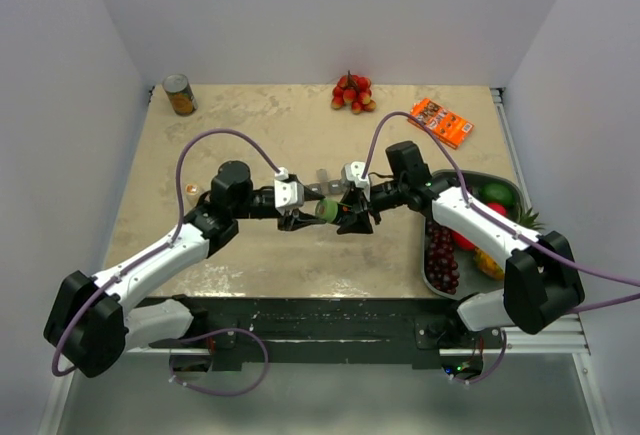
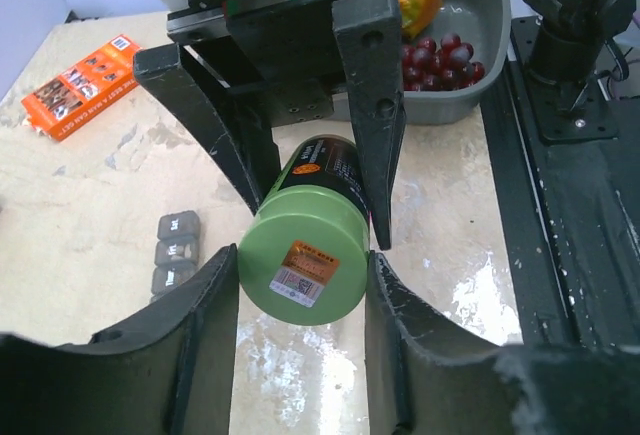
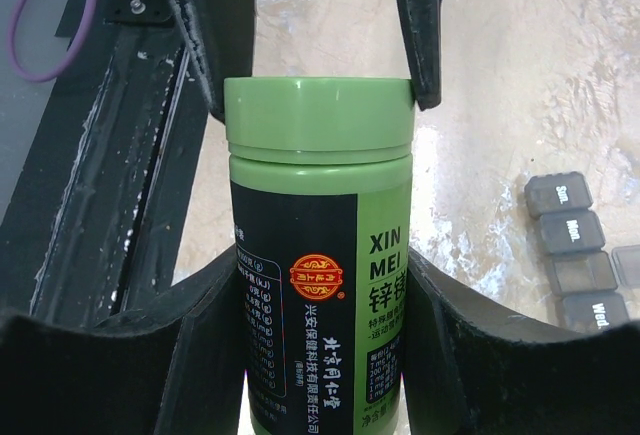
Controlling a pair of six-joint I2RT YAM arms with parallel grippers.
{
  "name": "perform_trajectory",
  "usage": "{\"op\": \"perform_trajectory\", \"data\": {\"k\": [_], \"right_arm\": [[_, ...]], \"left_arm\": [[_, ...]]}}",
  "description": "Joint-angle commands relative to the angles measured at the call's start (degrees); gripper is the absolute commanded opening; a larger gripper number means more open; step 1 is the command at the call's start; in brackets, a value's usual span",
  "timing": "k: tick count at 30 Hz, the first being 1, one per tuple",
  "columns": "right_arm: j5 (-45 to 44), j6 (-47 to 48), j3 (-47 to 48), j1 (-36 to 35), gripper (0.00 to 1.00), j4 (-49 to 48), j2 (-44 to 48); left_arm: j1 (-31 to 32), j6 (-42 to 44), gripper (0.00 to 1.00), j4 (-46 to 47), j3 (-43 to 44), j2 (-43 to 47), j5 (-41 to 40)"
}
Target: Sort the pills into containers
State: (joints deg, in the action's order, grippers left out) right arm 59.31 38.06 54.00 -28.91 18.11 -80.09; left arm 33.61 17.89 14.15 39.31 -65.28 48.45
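White walls (image 1: 300, 15), beige marbled table (image 1: 270, 130)

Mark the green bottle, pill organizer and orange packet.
green bottle (image 3: 318, 120): right wrist view, cap side.
pill organizer (image 3: 566, 232): right wrist view, Mon. lid.
orange packet (image 2: 80, 85): left wrist view, printed face.

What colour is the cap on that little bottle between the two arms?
Light green. The cap shows best in the right wrist view.

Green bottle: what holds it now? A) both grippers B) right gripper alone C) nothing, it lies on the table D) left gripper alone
A: the right gripper clamps the labelled body of the green bottle, and the left gripper presses both sides of its cap.
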Motion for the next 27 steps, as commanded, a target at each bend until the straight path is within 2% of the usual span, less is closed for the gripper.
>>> {"op": "perform_trajectory", "data": {"k": [1, 2, 3, 4, 7, 8, 10, 11, 12, 13, 14, 16, 18, 21, 22, 25, 27], "right_arm": [[1.60, 0.70, 0.93, -0.01, 0.00, -1.23, 1.26], [1.51, 0.70, 0.93, 0.08, 0.00, -1.15, 1.26], [1.34, 0.52, 0.93, 0.08, 0.00, -1.32, 1.17], [0.81, 0.43, 0.93, -0.01, 0.00, -1.41, 1.17], [0.02, -0.44, 0.85, 0.08, 0.00, -2.20, 1.08], [-0.42, -1.06, 0.76, 0.08, 0.00, -2.55, 1.08], [-1.12, -1.67, 0.76, 0.08, 0.00, -3.16, 0.82], [-1.65, -2.20, 0.76, -0.01, 0.00, -3.43, 0.90], [-1.91, -2.29, 0.76, -0.01, 0.00, -3.60, 0.82], [-2.18, -2.47, 0.76, 0.08, 0.00, -3.78, 0.82], [-2.35, -2.90, 0.67, -0.01, 0.00, -4.04, 0.90], [-2.79, -3.08, 0.67, 0.08, 0.00, -4.22, 0.73], [-3.06, -3.26, 0.67, -0.01, 0.00, -4.31, 0.73], [-3.23, -3.43, 0.67, 0.08, 0.00, -4.40, 0.82], [-3.32, -3.43, 0.67, -0.01, 0.00, -4.48, 0.82], [-3.23, -3.43, 0.67, 0.08, 0.00, -4.40, 0.90], [-3.15, -3.43, 0.67, 0.08, 0.00, -4.31, 0.90]], "left_arm": [[0.14, -3.29, 0.26, 1.67, 3.14, -0.38, 2.27], [0.14, -6.00, 0.09, 1.15, 3.32, -0.29, 2.01], [0.14, -8.20, 0.00, 0.62, 3.67, -0.12, 1.13], [0.14, -10.57, 0.00, 0.09, 3.93, 0.15, 0.43], [0.06, -25.84, 0.00, -2.80, 6.12, 1.29, -4.49], [0.06, -33.54, 0.00, -4.03, 6.91, 1.38, -5.46], [0.14, -42.36, 0.00, -5.97, 8.67, 1.21, -7.21], [0.14, -52.59, 0.00, -6.59, 9.11, 0.77, -7.66], [0.06, -58.44, 0.00, -7.20, 9.12, 0.50, -8.01], [0.06, -70.42, 0.00, -8.34, 8.94, 0.33, -9.15], [0.14, -76.19, 0.00, -9.66, 8.33, -0.11, -9.77], [1.11, -85.17, 0.00, -8.97, 7.36, 1.02, -9.95], [1.64, -85.30, 0.00, -11.84, 8.14, 2.60, -15.27], [1.64, -82.41, 0.47, -16.00, 10.96, 3.75, -16.37], [1.55, -81.53, 0.74, -15.13, 11.05, 3.58, -15.41], [1.55, -78.20, 0.99, -8.54, 10.09, 3.31, -9.87], [1.38, -74.77, 0.99, -7.65, 9.56, 3.84, -8.90]]}}
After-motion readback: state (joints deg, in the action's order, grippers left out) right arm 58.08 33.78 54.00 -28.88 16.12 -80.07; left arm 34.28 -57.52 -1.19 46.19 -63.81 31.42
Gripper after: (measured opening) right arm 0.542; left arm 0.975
